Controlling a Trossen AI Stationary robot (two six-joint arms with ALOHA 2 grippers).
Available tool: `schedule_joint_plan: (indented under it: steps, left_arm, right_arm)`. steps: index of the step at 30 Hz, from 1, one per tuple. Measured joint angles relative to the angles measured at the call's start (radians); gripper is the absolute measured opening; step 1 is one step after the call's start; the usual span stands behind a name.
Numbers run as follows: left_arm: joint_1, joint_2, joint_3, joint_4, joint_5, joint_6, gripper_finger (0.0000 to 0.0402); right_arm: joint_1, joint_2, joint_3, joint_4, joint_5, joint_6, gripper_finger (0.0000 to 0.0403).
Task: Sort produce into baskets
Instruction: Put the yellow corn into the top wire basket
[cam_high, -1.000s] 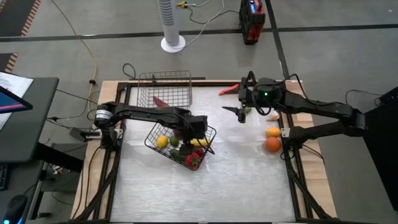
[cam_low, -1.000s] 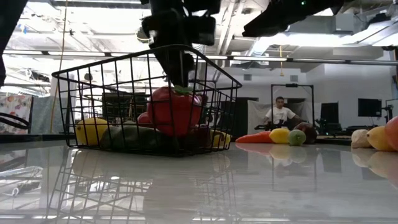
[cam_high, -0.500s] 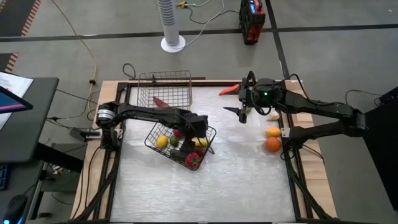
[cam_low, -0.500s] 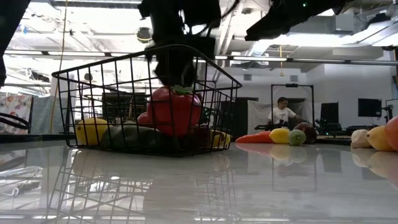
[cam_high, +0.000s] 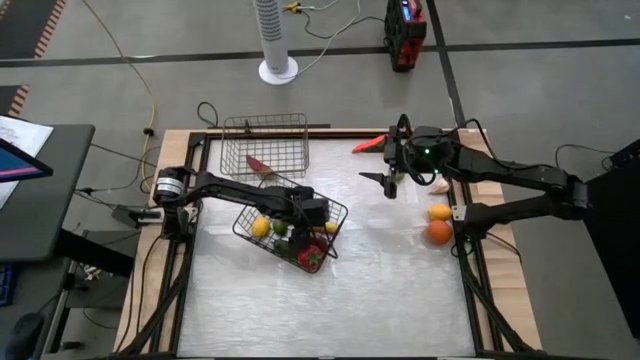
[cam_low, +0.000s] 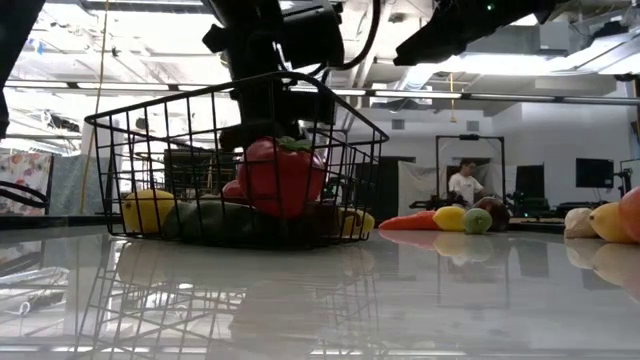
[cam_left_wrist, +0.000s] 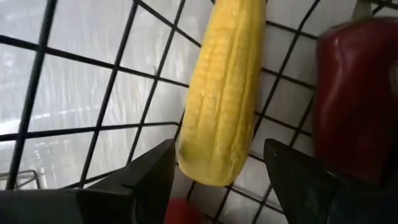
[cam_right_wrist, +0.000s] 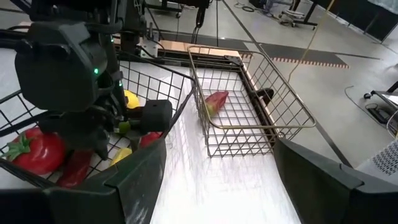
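The dark wire basket (cam_high: 262, 243) stands near the table's middle, turned at an angle. It holds a lemon (cam_high: 260, 227), a green fruit (cam_high: 280, 228), a tomato (cam_low: 280, 178), a red pepper (cam_left_wrist: 354, 99) and yellow corn (cam_left_wrist: 224, 93). My left gripper (cam_high: 313, 215) reaches down into this basket. It is open, and one finger stands on each side of the corn's near end (cam_left_wrist: 211, 168), which lies on the basket's wire floor. My right gripper (cam_high: 385, 180) is open and empty above the table's far right. The silvery basket (cam_high: 290, 130) at the far edge holds a red pepper (cam_high: 258, 163).
Loose produce lies at the table's right. It includes a carrot (cam_high: 365, 145), two orange fruits (cam_high: 438, 212) (cam_high: 438, 232), and several yellow, green and pale pieces (cam_low: 450, 217) partly under the right arm. A person (cam_low: 465, 183) sits far back in the room.
My left gripper has moved down deeper inside the dark basket and has turned about. The basket has stayed where it was.
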Motion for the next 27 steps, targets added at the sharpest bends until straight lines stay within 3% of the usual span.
schedule_joint_plan:
  steps: [5, 17, 27]
  left_arm:
    - [-0.001, -0.002, -0.028, 0.032, -0.013, 0.003, 0.0221]
    - [-0.001, 0.001, -0.036, 0.06, 0.01, -0.038, 0.013]
    - [-0.005, -0.107, -0.039, -0.034, -0.011, -0.087, 0.0123]
  right_arm:
    - [0.0, 0.0, 0.0, 0.001, 0.0, -0.002, 0.0325]
    - [0.0, 0.0, 0.0, 0.003, 0.0, -0.003, 0.0325]
    - [0.0, 0.0, 0.0, 0.001, -0.001, -0.002, 0.0325]
